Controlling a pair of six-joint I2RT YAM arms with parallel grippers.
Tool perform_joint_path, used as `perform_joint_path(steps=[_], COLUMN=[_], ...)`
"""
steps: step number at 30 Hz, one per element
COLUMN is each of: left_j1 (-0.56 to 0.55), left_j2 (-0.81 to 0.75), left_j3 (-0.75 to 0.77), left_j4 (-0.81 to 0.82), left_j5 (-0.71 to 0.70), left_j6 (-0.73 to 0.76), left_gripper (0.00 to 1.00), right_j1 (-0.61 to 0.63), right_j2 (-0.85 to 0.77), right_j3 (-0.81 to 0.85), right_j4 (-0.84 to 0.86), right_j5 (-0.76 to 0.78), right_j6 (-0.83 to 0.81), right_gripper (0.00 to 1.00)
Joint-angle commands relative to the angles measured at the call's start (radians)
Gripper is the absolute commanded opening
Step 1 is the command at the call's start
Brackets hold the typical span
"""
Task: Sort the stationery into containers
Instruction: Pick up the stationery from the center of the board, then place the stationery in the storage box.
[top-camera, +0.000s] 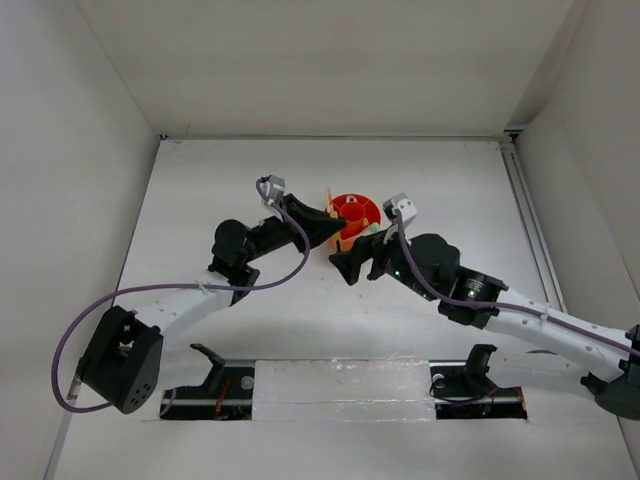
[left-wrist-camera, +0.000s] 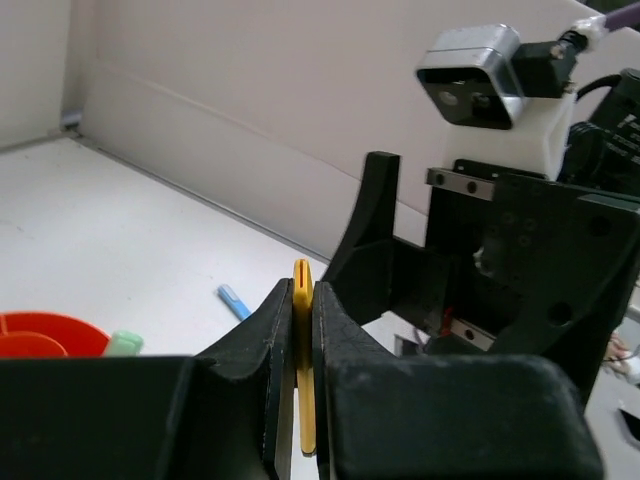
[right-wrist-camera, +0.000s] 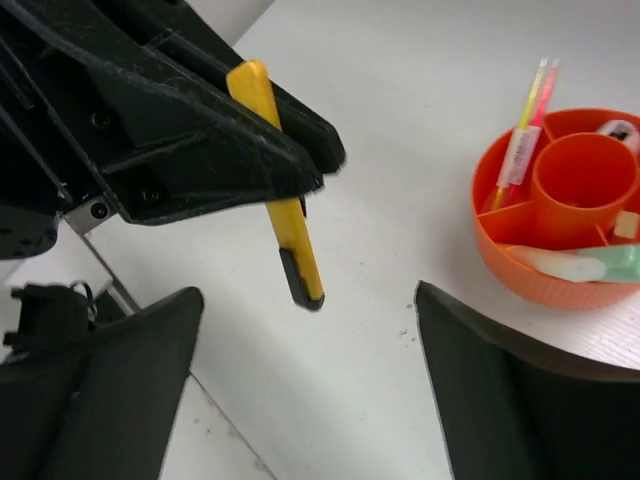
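Observation:
My left gripper (left-wrist-camera: 303, 285) is shut on a thin flat yellow stick (left-wrist-camera: 303, 340) with a black end (right-wrist-camera: 300, 275). It holds the stick above the table, the black end hanging down. My right gripper (right-wrist-camera: 305, 300) is open just below that hanging end and touches nothing. The round orange organiser (right-wrist-camera: 520, 260) stands to the right, beside my left gripper's tip (top-camera: 340, 215). In its compartments lie pink and yellow pens (right-wrist-camera: 528, 115), pale yellow and green markers (right-wrist-camera: 570, 265), a pink-white stapler (right-wrist-camera: 618, 130) and a tan block (right-wrist-camera: 627, 224).
A blue pen (left-wrist-camera: 235, 301) lies loose on the white table beyond the left fingers. The right arm's wrist and its camera (left-wrist-camera: 480, 75) sit close in front of my left gripper. White walls enclose the table on three sides.

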Motion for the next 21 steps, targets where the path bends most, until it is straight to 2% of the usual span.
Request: perform_joint_path(steps=[1,5,8,9,13,21], left_j1=[-0.001,-0.001,-0.001,-0.001,-0.001,-0.001], left_j2=[0.018,0.105,0.249,0.249,0.428,0.623], left_j3=[0.094,0.188,0.289,0.304,0.402,0.570], left_j4=[-0.022,-0.050,-0.050,-0.032,0.005,-0.052], left_j5=[-0.002,-0.045,-0.068,-0.080,-0.123,-0.134], left_j6=[0.116,0.210,0.257,0.258,0.291,0.369], left_gripper=[0.00,0.00,0.00,0.00,0.00,0.00], right_j1=[0.001,0.001,0.001,0.001,0.001,-0.008], right_j2=[-0.089,-0.163,-0.238,-0.254,-0.330,-0.430], right_j3=[-0.012,-0.035,-0.035,-0.035,-0.047,-0.087], right_j4=[0.033,-0.072,-0.180,-0.201,-0.287,-0.352], right_j5=[0.124,0.237,0.319,0.328,0.340,0.331], right_j6=[-0.001,0.010,0.060,0.073,0.093,0.114], right_gripper=[1.00,1.00,1.00,1.00,1.00,1.00])
